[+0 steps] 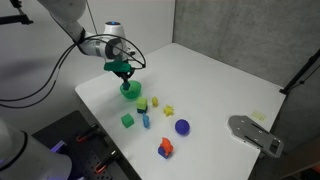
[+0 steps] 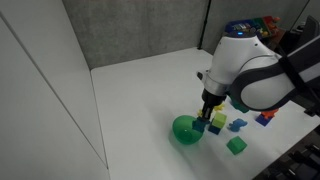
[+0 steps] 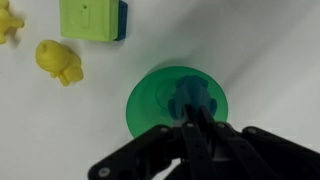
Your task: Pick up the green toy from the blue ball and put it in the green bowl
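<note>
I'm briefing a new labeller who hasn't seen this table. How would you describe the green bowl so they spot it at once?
On the white table, look directly under the robot's gripper, near the table's edge. There sits a round, bright green plastic bowl. It is open-topped and wider than the boxy green cube, its closest lookalike in colour.

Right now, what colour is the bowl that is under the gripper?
The bowl is bright green; the wrist view shows it best.
</note>
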{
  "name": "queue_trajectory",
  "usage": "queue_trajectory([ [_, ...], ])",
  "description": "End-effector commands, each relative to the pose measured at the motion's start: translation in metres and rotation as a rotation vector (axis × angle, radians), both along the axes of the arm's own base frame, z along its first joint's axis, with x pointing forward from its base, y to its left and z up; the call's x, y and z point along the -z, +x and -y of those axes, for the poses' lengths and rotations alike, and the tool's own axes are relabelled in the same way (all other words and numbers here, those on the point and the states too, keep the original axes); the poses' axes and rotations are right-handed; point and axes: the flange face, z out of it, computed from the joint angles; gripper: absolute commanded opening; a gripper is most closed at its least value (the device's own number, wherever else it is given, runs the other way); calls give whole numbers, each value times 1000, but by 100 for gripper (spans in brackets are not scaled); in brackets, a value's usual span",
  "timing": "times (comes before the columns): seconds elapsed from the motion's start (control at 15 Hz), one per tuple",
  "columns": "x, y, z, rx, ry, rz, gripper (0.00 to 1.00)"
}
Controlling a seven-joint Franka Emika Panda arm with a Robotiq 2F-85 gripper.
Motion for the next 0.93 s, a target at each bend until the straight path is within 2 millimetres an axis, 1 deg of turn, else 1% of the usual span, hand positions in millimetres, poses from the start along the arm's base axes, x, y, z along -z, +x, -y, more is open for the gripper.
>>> queue_trajectory([
  [0.0, 17, 8, -3, 18, -16, 24, 4],
  [0.2, 28, 11, -2, 27, -35, 33, 4],
  [0.27, 30, 12, -2, 29, -44, 32, 24],
  [0.33, 31, 13, -1, 28, -56, 32, 35],
  [0.47, 33, 14, 0, 32, -69, 27, 48],
  [0.6, 32, 15, 1, 41, -71, 17, 66],
  [0.8, 24, 17, 4, 61, -65, -2, 88],
  [0.87, 20, 18, 7, 75, -62, -19, 96],
])
